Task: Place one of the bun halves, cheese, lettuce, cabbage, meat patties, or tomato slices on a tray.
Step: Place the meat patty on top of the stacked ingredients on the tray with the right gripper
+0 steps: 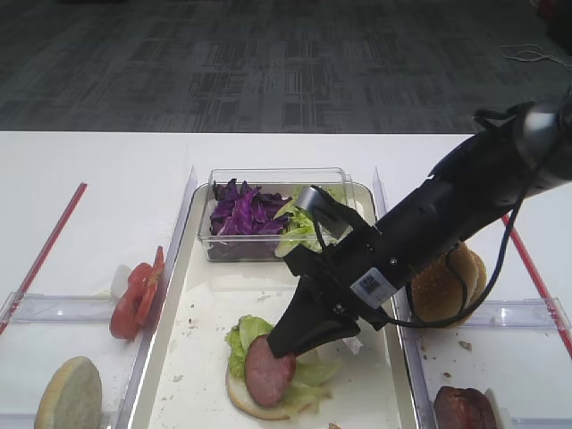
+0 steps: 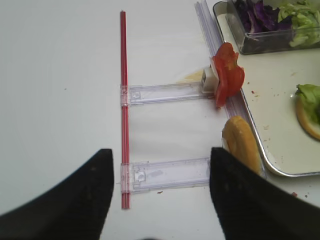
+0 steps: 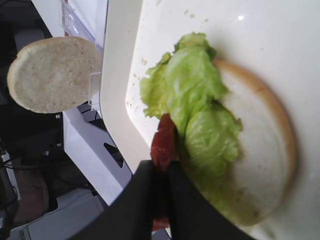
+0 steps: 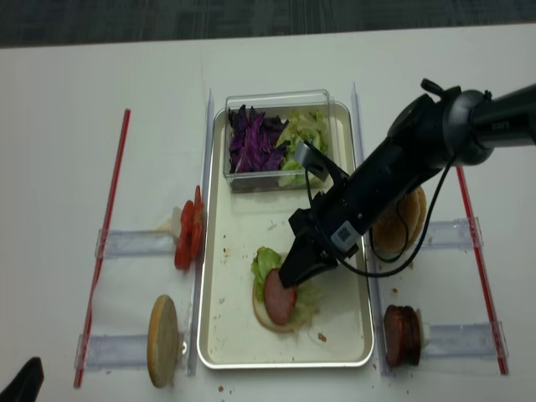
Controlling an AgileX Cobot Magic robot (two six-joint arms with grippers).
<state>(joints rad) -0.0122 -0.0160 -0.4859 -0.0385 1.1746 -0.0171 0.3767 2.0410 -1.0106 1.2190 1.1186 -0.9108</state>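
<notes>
The right gripper (image 1: 288, 344) reaches down over the cream tray (image 1: 201, 313), its black jaws pinched tight on the edge of a reddish-brown meat patty (image 1: 268, 371). The patty hangs tilted from the fingertips, its lower part lying on the green lettuce (image 1: 243, 338) that covers a pale bun base (image 1: 255, 407) near the tray's front; from the right wrist camera the patty (image 3: 163, 142) shows as a thin red edge caught between the jaws, just beside the leaf (image 3: 197, 110). At the tray's far end, a clear plastic box (image 1: 268, 210) holds purple cabbage (image 1: 241, 213) and more lettuce. Tomato slices (image 1: 134, 295) stand in a rack left of the tray, with another bun half (image 1: 70, 393) nearer the front. Sesame bun tops (image 1: 447, 284) and more patties (image 1: 463, 409) wait on the right. The left gripper (image 2: 160, 200) hovers above the white table (image 2: 60, 100) with its jaws spread wide and nothing between them.
</notes>
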